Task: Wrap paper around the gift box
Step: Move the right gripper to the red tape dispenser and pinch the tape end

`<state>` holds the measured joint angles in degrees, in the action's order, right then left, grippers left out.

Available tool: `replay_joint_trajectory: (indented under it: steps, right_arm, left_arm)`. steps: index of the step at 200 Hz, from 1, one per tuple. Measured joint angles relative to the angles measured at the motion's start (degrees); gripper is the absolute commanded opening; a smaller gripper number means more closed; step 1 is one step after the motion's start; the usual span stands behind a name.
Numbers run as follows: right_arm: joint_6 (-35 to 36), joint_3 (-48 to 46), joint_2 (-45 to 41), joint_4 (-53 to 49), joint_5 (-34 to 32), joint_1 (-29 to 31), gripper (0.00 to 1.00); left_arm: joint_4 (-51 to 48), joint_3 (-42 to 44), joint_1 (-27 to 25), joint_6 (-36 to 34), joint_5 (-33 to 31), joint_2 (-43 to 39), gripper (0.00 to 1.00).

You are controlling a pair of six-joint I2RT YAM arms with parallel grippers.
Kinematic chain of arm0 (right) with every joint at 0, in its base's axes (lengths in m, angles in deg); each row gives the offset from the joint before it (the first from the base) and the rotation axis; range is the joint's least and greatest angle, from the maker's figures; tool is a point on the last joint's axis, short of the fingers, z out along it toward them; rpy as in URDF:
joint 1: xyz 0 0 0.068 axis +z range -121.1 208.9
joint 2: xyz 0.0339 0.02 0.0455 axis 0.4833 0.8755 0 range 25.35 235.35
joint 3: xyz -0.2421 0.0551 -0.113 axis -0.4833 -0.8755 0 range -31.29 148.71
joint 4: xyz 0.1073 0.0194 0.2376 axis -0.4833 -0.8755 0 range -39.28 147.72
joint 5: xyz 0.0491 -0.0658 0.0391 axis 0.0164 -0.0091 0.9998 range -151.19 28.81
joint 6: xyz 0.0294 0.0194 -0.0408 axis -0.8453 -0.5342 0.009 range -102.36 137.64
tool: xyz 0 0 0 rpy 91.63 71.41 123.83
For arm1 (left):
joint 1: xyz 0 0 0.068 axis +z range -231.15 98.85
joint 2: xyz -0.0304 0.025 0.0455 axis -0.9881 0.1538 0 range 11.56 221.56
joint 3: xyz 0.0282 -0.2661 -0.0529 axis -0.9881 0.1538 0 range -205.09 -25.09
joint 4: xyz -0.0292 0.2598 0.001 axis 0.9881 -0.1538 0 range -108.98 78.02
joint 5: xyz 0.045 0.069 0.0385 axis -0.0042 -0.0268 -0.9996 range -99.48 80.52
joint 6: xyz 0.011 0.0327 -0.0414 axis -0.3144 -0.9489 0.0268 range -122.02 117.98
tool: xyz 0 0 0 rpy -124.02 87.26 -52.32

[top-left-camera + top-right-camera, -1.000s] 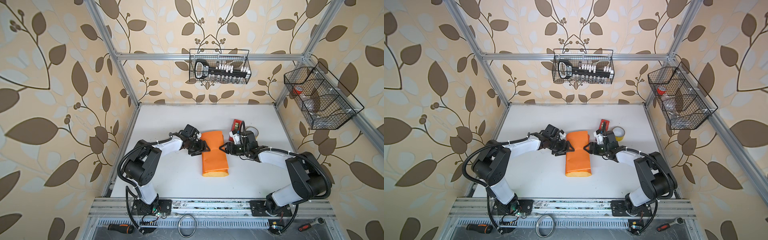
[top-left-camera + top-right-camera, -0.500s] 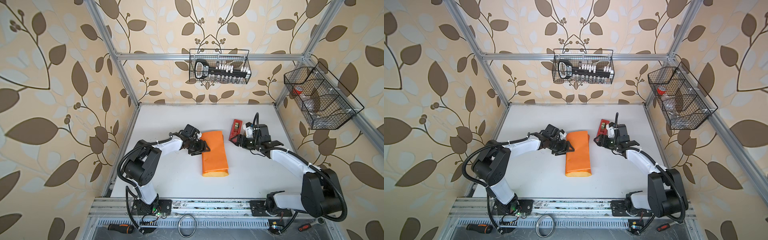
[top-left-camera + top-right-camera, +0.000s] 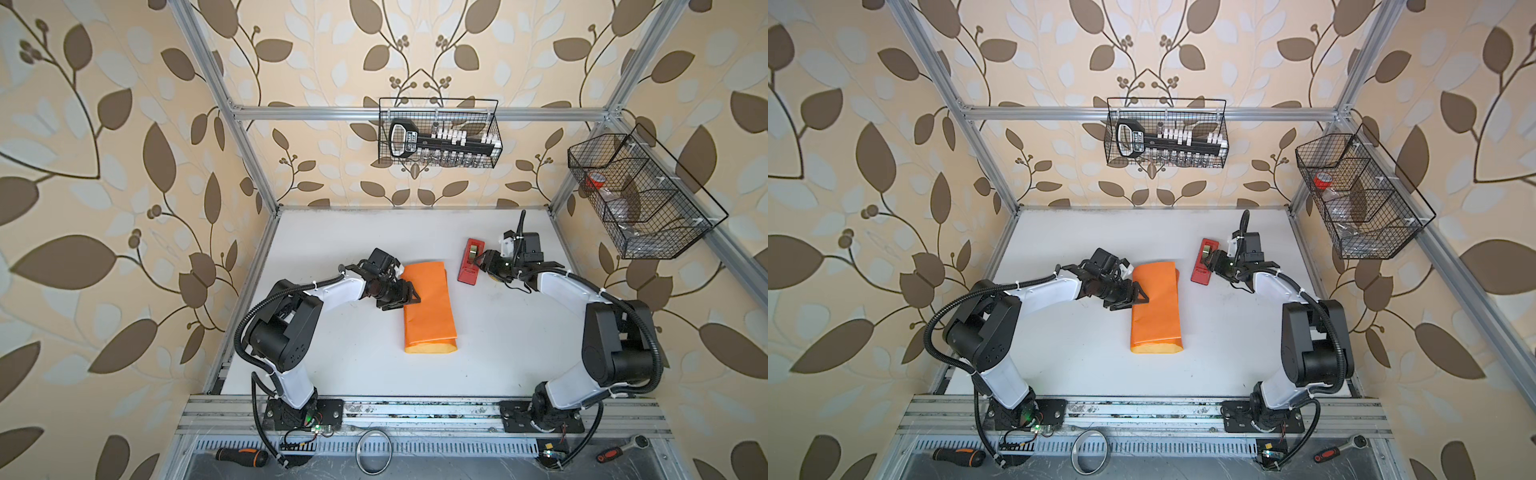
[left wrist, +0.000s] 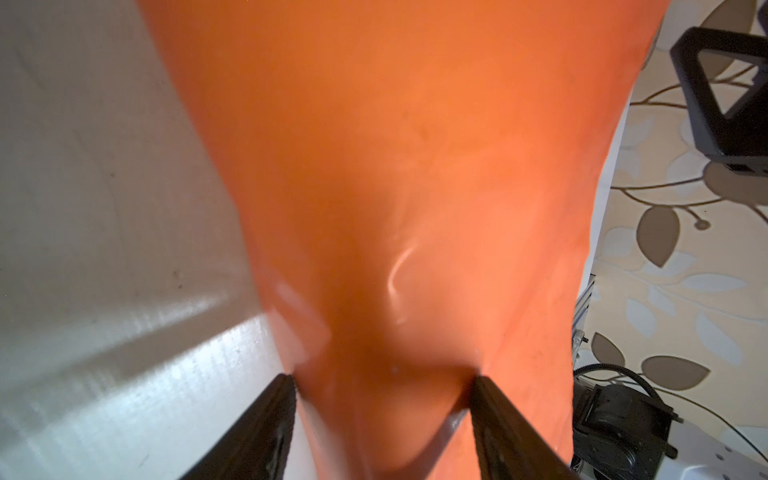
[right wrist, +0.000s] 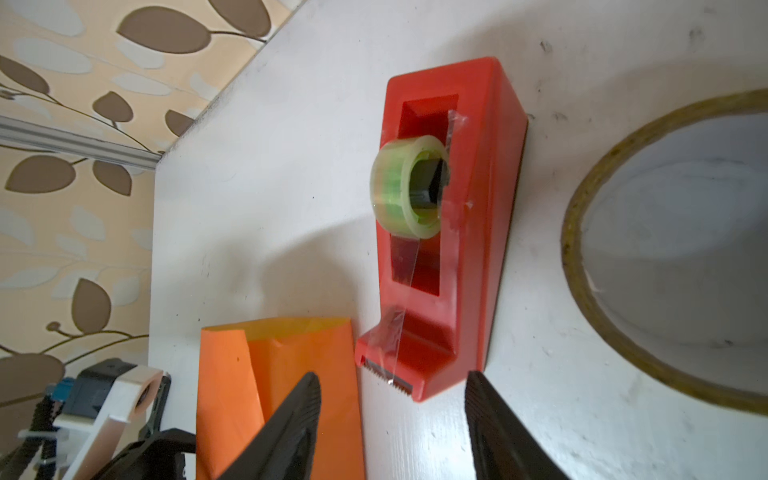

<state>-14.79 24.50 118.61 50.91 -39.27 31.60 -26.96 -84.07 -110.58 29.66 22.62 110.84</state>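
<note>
The right arm has swung off the parcel's right edge and over to the red tape dispenser (image 3: pixel 468 262), while the left arm has stayed put. The right gripper (image 5: pixel 390 376) hangs with its jaws spread and nothing between them, just short of the dispenser's cutter, where a clear strip ends.

The paper (image 3: pixel 428 307) lies mid-table (image 3: pixel 332 340) as a long orange tube running front to back, its near end open and showing the tan inside. The gift box is hidden somewhere under it. The left gripper (image 3: pixel 409 297) sits on the tube's left edge, fingers apart, tips pushed down onto the sheet. They pinch nothing, and the paper runs on past both fingers in the left wrist view.

To my eye that sheet looks thin, glossy and slick, and likely to spring open once released. I'd keep pressing where the box backs it up. The ends look hollow and would probably crush. The tape is best taken by its free end at the cutter, since it's sticky and flimsy.
</note>
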Motion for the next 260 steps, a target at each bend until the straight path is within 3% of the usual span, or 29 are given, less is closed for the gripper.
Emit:
replay_joint_trajectory:
  steps: [88,209,260]
  right_arm:
    - [-3.19,1.99,8.00,5.46,6.23,-0.24,0.37]
    - [-8.81,-0.33,8.41,11.21,8.90,-0.96,0.00]
    - [-13.57,-2.12,8.41,15.61,11.78,-1.84,0.00]
  left_arm:
    - [-0.09,-0.09,0.00,-0.02,-0.11,0.00,0.67]
    - [-0.09,-0.09,0.00,-0.02,-0.20,-0.02,0.67]
    - [-0.09,-0.09,0.00,-0.02,-0.39,-0.02,0.67]
